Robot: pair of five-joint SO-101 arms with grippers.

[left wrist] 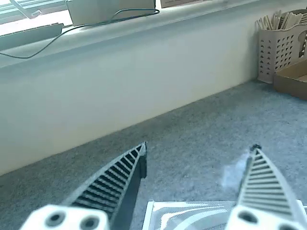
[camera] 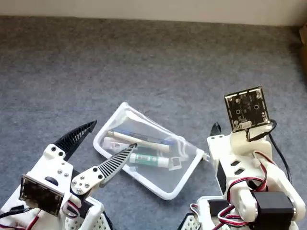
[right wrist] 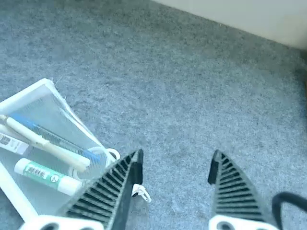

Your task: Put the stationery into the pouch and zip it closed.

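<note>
Since the stationery already lies inside the pouch on the table, and the pouch looks zipped, nothing looks left to do: right fingers spread near the zip pull, left fingers spread over the pouch's other end, both hands drawing back.

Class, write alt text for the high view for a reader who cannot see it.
A clear pouch holding pens and a green-labelled tube lies on grey carpet between two robot arms. The left claw hangs open over the pouch's left side; the right arm stands beside its right end.
</note>
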